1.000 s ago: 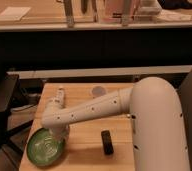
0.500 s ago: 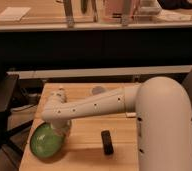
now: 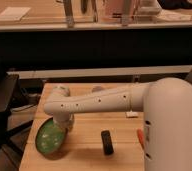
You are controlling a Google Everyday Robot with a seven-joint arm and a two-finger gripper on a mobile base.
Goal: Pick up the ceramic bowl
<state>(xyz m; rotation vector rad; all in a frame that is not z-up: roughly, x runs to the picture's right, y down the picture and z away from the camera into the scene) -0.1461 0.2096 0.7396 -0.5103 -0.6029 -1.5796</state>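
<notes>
item one, the ceramic bowl (image 3: 49, 138): we record it as round, shallow, glossy green with pale rings inside, at the front left corner of the wooden surface (image 3: 89, 152). it is tilted steeply, its inside turned toward the camera, its upper right rim raised and its lower left edge close to the wood above a dark shadow. item two, the pincer (image 3: 64, 124): we find it at that raised rim, touching it and closed on the bowl. item three, the arm (image 3: 99, 102): white, with small dark dots, reaching from the robot's bulky white body (image 3: 171, 125) at the right across to the left. item four, a small black block (image 3: 107, 142): upright on the wood, right of the bowl and apart from it. item five, a small grey disc (image 3: 96, 89): near the far edge, partly behind the arm. item six, a small pale flat piece (image 3: 132, 114): just under the arm near the body; we cannot tell what it is. item seven, a dark chair (image 3: 1, 100) left of the surface.
</notes>
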